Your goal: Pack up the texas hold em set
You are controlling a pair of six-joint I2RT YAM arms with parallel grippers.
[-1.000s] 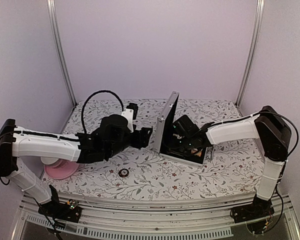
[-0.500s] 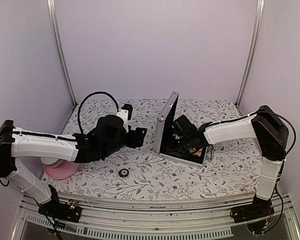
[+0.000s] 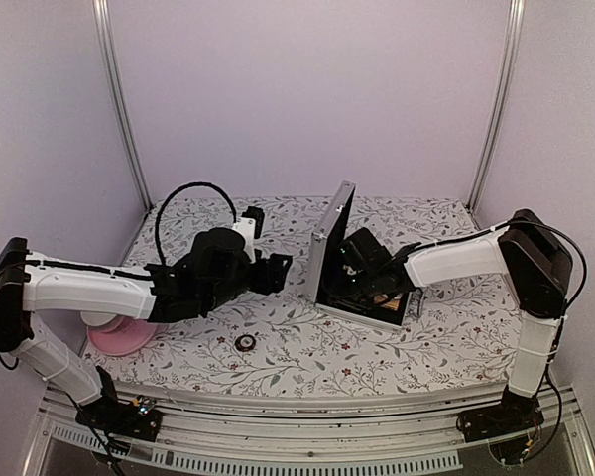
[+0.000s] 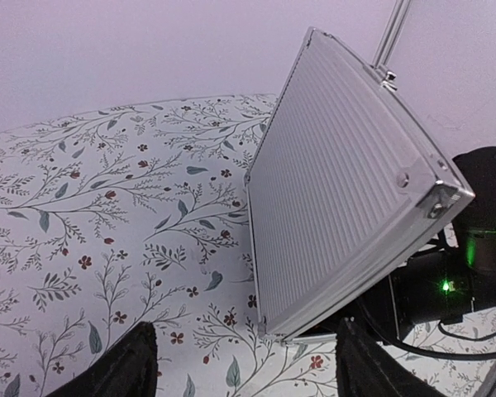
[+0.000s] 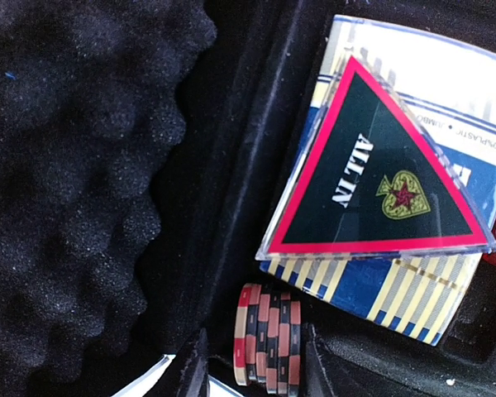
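Left pincer (image 4: 246, 368) is held wide, nothing gripped. The silver briefcase (image 4: 339, 190) is stood open on the tabletop (image 4: 107, 207) just ahead of it. Right pincer (image 5: 252, 364), inside the case, is partly parted astride a chip stack (image 5: 269, 335); just beyond, a triangular token (image 5: 372, 186) is laid on a card pack (image 5: 397, 289).

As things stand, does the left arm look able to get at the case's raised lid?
Probably yes: the open left gripper faces the ribbed outer side of the lid, with only tablecloth between. The right gripper is inside the case, on the other side.
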